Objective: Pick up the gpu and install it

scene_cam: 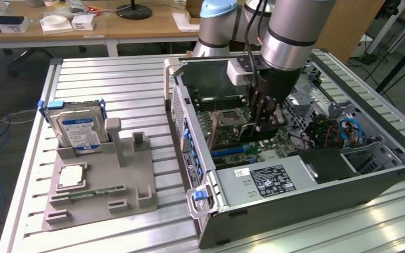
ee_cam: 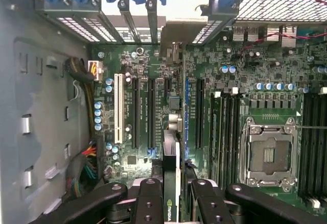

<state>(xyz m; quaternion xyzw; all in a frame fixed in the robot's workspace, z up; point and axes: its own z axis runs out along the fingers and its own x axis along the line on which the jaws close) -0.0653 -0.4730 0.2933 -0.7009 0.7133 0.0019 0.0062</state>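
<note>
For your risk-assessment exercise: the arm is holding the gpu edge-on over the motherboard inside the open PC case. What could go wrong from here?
1. The gpu, clamped in the tool, may sit off the slot line, so pressing could jam or bend it.
2. The card's bracket end could catch the case's rear slot frame.
3. The arm hangs close to the case wall and could knock it.

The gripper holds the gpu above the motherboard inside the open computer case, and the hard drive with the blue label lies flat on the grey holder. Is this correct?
Not quite. In the exterior view the hard drive stands upright in the grey holder, not flat. The rest holds: the gripper grips the gpu above the motherboard inside the open computer case, as the wrist view shows.
</note>
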